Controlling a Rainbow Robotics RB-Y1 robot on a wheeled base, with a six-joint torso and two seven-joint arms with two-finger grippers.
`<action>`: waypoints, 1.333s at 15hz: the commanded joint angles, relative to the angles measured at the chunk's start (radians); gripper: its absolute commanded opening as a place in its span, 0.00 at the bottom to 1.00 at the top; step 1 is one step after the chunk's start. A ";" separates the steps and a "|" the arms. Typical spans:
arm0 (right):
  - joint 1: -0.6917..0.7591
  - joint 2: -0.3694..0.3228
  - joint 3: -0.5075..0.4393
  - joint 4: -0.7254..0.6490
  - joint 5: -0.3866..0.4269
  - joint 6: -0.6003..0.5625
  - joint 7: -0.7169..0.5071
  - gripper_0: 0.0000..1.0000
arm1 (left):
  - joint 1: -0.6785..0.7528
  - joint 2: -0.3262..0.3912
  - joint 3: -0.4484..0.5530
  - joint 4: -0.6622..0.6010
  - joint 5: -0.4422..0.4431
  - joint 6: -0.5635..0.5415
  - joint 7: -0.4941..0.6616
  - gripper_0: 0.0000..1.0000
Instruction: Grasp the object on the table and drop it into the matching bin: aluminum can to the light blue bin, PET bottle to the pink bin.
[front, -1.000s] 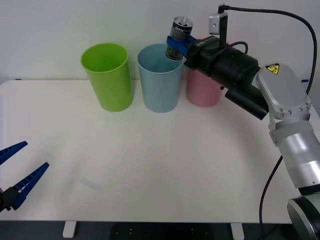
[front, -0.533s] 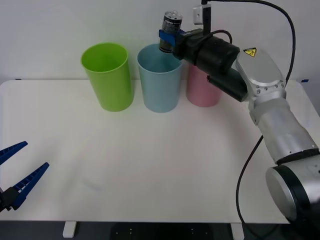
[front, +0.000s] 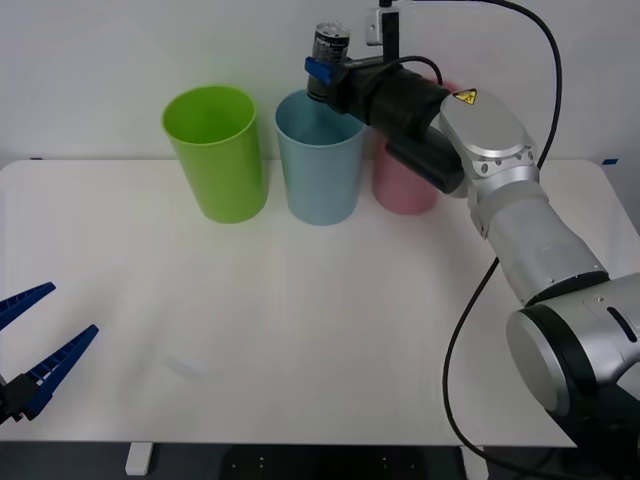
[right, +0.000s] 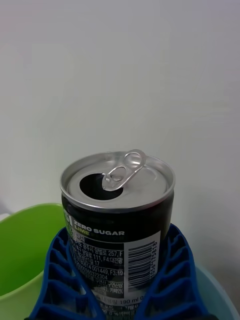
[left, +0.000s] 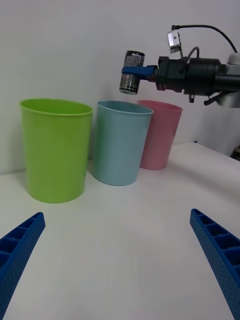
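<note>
A wide white table (front: 300, 330) holds three tall plastic bins in a row along its far edge: a lime green bin (front: 214, 152) on the left, the light blue bin (front: 320, 158) in the middle and the pink bin (front: 404, 186) on the right, the pink one partly hidden behind the robot's right arm in the front view. The right arm reaches in from the right and holds its right gripper (front: 318, 72) in the air above the light blue bin. Its blue ribbed fingers (right: 170, 280) are closed on either side of the aluminum can (front: 329, 47), a small dark can with white label text and a shiny silver top. The can stands upright in the grip, clear of the bin, its base a little above the light blue rim. Close up from the right wrist, the can's pull tab (right: 125, 169) is lifted and the drinking hole is open. The left gripper (front: 35, 355) rests low at the near left corner of the table, well apart from the bins, its two blue fingers (left: 217, 260) spread wide with nothing between them
</note>
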 joint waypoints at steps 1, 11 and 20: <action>0.000 -0.001 0.003 0.000 0.000 -0.001 0.008 0.02 | 0.000 0.000 0.000 0.000 0.000 0.000 0.000 1.00; 0.001 -0.001 0.003 0.000 -0.026 -0.011 0.046 1.00 | 0.000 0.000 0.000 0.000 0.000 0.000 0.000 1.00; 0.087 -0.053 0.027 -0.092 -0.101 -0.068 0.072 1.00 | 0.000 0.000 0.000 0.000 0.000 0.000 0.000 1.00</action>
